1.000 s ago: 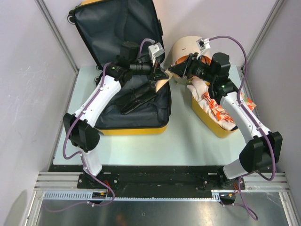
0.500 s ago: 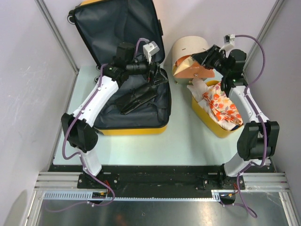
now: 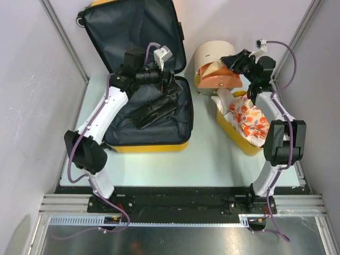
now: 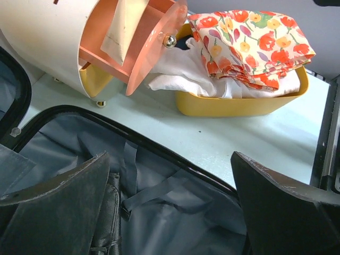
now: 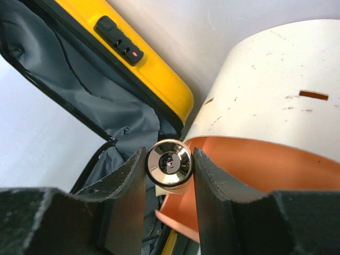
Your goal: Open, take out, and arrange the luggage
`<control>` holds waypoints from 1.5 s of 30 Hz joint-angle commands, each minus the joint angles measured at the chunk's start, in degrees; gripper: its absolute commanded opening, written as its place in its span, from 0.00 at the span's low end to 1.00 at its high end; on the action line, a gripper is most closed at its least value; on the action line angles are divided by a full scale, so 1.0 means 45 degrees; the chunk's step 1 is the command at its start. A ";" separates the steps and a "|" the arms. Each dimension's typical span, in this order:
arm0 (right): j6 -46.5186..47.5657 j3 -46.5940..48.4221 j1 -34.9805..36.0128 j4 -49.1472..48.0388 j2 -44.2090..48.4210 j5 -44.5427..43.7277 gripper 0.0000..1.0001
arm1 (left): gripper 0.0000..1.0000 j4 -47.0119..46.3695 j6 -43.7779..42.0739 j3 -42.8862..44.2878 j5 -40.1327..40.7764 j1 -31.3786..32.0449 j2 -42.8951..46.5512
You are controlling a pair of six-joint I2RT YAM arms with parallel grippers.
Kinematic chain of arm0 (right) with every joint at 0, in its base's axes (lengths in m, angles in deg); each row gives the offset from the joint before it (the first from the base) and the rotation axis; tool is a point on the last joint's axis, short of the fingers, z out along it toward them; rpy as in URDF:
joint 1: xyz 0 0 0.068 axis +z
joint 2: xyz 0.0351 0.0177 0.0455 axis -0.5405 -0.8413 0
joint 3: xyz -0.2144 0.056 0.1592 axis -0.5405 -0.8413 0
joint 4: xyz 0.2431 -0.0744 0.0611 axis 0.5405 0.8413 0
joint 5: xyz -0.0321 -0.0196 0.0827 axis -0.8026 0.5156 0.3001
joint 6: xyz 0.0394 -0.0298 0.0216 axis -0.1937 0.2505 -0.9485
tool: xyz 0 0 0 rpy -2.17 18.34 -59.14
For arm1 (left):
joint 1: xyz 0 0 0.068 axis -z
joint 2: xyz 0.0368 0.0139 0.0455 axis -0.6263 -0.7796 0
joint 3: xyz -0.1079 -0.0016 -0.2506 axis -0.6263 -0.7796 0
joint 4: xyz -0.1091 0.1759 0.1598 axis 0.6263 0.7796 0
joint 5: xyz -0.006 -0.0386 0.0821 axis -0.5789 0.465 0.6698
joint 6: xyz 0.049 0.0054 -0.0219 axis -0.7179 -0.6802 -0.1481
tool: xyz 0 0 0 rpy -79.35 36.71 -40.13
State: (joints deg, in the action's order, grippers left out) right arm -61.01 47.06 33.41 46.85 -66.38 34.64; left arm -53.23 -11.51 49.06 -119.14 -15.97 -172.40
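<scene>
A yellow suitcase lies open on the table, lid propped against the back wall. The left gripper hangs over its lining, spread wide and empty. The right gripper holds a cream, silver-ended thing in the round box's opening – its pink door stands open.

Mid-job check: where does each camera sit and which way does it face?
Top external: above and behind the bases, looking down on the table, open luggage, drum box and basket; left arm and right arm show.
Left wrist: over the luggage lining, facing the drum box and basket; the left end effector, open, frames the bottom.
Right wrist: facing the luggage lid; the right end effector is shut on the cream, silver-ended thing.
Shared: both wrist views show the drum box.
</scene>
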 commanded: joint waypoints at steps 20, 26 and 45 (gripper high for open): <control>0.2015 0.2357 -0.0699 0.0904 -0.0955 0.0139 0.73 | 1.00 -0.0314 0.0489 0.0174 -0.0109 -0.0654 0.0202; 0.3514 0.2845 -0.1168 0.2425 -0.0096 0.0079 0.73 | 1.00 -0.0333 0.0508 0.0233 -0.0129 -0.0752 0.0123; 0.4750 -0.1138 0.0628 0.5753 0.2331 -0.1189 0.45 | 1.00 -0.0314 0.0821 -0.1544 0.3074 -0.2041 0.0728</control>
State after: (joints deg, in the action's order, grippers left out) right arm -40.84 42.62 36.34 75.00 -51.73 32.44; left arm -53.58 -8.86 43.09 -110.87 -24.56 -172.36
